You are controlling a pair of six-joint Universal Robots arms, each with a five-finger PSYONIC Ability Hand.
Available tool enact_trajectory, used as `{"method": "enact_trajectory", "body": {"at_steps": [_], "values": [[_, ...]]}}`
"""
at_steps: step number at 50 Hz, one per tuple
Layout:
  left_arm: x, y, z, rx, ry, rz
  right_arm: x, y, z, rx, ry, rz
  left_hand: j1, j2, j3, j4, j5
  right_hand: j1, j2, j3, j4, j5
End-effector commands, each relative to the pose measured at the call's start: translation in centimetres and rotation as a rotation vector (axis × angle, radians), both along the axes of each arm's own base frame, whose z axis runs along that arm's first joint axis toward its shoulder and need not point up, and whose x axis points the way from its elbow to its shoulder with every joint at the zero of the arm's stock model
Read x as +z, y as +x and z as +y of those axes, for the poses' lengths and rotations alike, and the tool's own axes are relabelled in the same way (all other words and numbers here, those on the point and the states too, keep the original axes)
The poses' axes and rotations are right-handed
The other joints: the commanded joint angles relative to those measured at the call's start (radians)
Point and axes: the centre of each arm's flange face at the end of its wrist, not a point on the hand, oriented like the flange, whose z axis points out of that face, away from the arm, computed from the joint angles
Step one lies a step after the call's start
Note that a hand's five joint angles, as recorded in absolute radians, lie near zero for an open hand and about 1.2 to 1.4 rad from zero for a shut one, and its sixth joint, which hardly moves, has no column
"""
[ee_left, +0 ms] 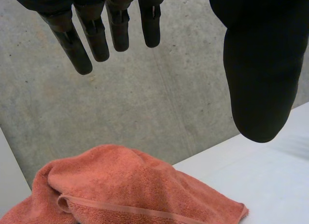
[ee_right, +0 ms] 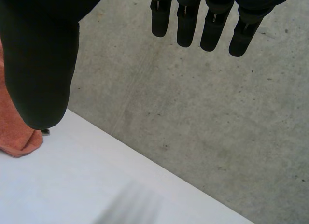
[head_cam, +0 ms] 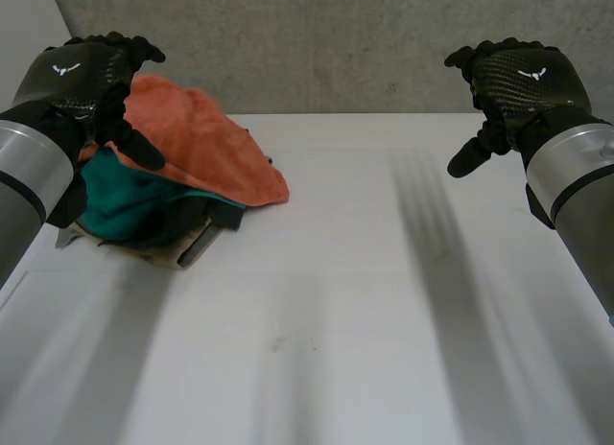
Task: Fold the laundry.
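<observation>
Orange towel [head_cam: 206,143] sits on top of a bunched pile on the white table [head_cam: 336,320]. The side of it toward my left arm [head_cam: 29,176] is hidden behind that arm and my left hand [head_cam: 82,71]. A teal cloth [head_cam: 125,200] pokes out under the orange towel, then a dark cloth [head_cam: 187,220] and a pale cloth [head_cam: 144,253] at the bottom. All 3 are crumpled, can't tell what they are. My left hand hangs above the orange towel, apart from it, fingers [ee_left: 79,45] straight and spread from the thumb [ee_left: 258,74], relaxed, gripping nothing. In the left wrist view the orange towel is cut off at the frame edge. My right hand [head_cam: 513,76] is well apart from the orange towel, across bare table, also loose with straight fingers. Its thumb [ee_right: 41,64] blocks part of the orange towel's corner, and a small dark bit just beside that corner is too small to make out. Concrete wall [head_cam: 336,42] stands behind the orange towel.
</observation>
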Motion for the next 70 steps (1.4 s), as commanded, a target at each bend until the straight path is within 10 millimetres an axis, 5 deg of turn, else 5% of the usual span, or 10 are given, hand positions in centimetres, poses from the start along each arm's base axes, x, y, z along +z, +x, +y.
{"method": "enact_trajectory", "body": {"at_steps": [1,16,23,31,39,54,58,59,60,70], "values": [[0.0,-0.1,-0.1,0.0,0.0,0.001,0.0,0.0,0.0,0.0,0.0,0.003,-0.087,-0.086,-0.086,-0.087,-0.08,-0.101,-0.099,-0.107,-0.107,-0.098],[1.6,-0.2,-1.2,0.006,-0.085,0.024,0.0,0.1,-0.1,0.007,-0.004,0.004,-0.04,-0.04,-0.039,-0.04,-0.033,-0.101,-0.099,-0.107,-0.107,-0.098],[0.8,-0.2,-7.1,0.058,-0.135,-0.017,-0.2,0.2,-0.1,0.011,-0.005,0.029,0.081,0.081,0.082,0.08,0.087,-0.101,-0.099,-0.107,-0.107,-0.098],[-3.4,1.5,-16.0,0.157,-0.157,-0.237,-0.8,0.3,-0.3,0.011,0.001,0.067,0.087,0.087,0.088,0.086,0.093,-0.101,-0.099,-0.107,-0.107,-0.098],[-8.2,0.8,-20.4,0.088,-0.15,-0.331,-1.7,0.5,-0.7,0.012,0.022,0.079,0.093,0.093,0.093,0.092,0.099,-0.101,-0.099,-0.107,-0.107,-0.098],[-11.3,0.6,-23.5,0.031,-0.172,-0.334,-3.7,0.9,-1.5,0.016,0.062,0.133,0.906,0.906,0.906,0.905,0.912,-0.101,-0.099,-0.107,-0.107,-0.098],[-11.6,0.6,-23.6,0.018,-0.168,-0.334,-3.6,0.9,-1.6,0.015,0.058,0.133,0.69,0.69,0.691,0.689,0.696,-0.101,-0.099,-0.107,-0.107,-0.098],[-11.6,0.7,-23.6,0.02,-0.162,-0.335,-3.6,0.9,-1.6,0.015,0.058,0.133,0.273,0.273,0.274,0.273,0.279,-0.101,-0.099,-0.107,-0.107,-0.098],[-11.6,0.7,-23.5,0.019,-0.159,-0.335,-3.6,0.9,-1.6,0.015,0.057,0.132,0.141,0.141,0.142,0.141,0.147,-0.101,-0.099,-0.107,-0.107,-0.098],[-13.7,1.0,-23.7,-0.007,-0.083,-0.349,-3.6,0.9,-1.6,0.015,0.058,0.133,0.473,0.473,0.474,0.472,0.479,-0.101,-0.099,-0.107,-0.107,-0.098]]}}
